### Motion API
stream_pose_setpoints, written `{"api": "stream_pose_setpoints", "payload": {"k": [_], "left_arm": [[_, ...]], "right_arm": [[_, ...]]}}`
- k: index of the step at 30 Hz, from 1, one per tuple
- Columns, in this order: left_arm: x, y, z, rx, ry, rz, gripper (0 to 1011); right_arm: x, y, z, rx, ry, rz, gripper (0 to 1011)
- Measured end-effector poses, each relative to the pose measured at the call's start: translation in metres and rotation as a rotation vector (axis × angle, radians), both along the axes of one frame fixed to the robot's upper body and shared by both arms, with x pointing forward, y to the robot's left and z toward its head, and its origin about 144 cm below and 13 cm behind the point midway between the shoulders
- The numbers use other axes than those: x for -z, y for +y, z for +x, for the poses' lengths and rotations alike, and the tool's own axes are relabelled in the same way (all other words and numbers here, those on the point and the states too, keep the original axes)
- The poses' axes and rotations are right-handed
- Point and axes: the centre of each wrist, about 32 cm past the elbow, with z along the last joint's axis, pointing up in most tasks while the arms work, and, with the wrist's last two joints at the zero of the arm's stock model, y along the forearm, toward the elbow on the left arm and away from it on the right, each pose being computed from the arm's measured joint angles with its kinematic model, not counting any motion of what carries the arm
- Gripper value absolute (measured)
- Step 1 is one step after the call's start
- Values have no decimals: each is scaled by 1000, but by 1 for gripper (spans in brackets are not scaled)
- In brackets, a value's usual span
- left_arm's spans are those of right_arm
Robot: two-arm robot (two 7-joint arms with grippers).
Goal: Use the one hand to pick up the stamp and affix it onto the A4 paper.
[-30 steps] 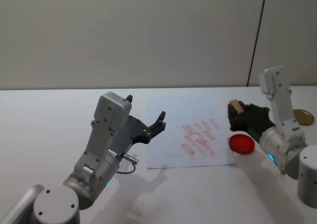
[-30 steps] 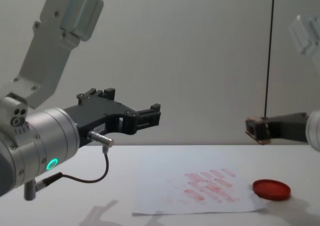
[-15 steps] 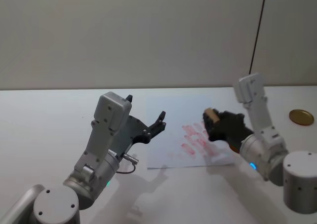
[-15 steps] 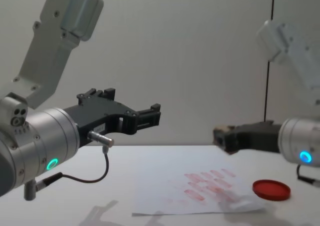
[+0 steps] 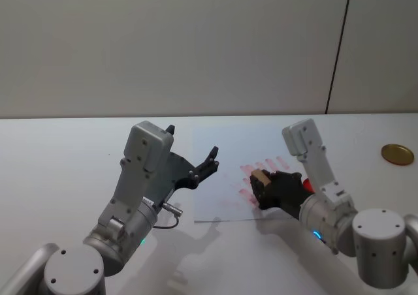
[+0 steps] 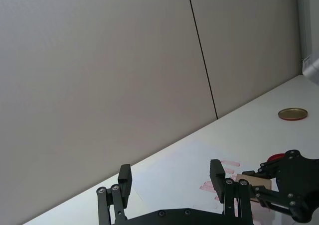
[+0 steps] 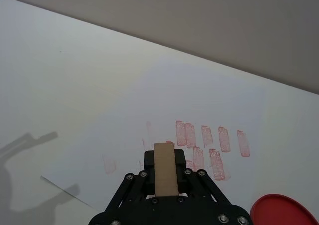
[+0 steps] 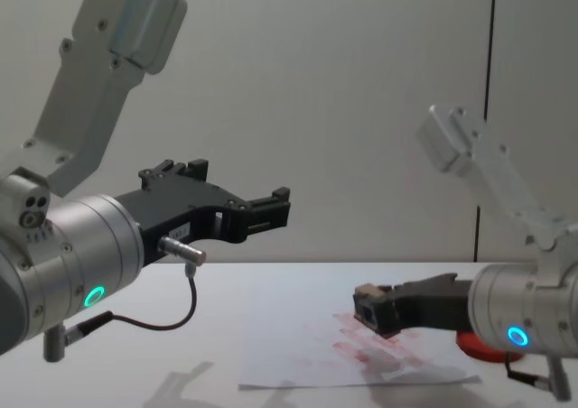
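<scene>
My right gripper is shut on the stamp, a small tan wooden block. It holds the stamp low over the A4 paper, above the pinkish-red prints near the sheet's front right part. In the chest view the stamp hangs just above the paper. The right wrist view looks down on the stamp's top between the black fingers, with the printed paper beyond. My left gripper is open and parked in the air at the sheet's left edge.
A flat round red ink pad lies on the table right of the paper, partly behind my right arm. A gold lid sits at the far right. The white table stretches bare to the left.
My right gripper has carried the stamp leftward and downward, from above the ink pad to low over the printed part of the paper. The left arm has not moved.
</scene>
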Motion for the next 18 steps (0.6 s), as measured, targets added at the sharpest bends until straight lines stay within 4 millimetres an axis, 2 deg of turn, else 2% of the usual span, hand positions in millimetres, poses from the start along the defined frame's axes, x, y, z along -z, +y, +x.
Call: {"api": "stream_pose_setpoints", "payload": {"k": [18], "left_arm": [[0,0,0,0,0,0,993]], "right_arm": [[11,2,4,11,60,-50,220]]}}
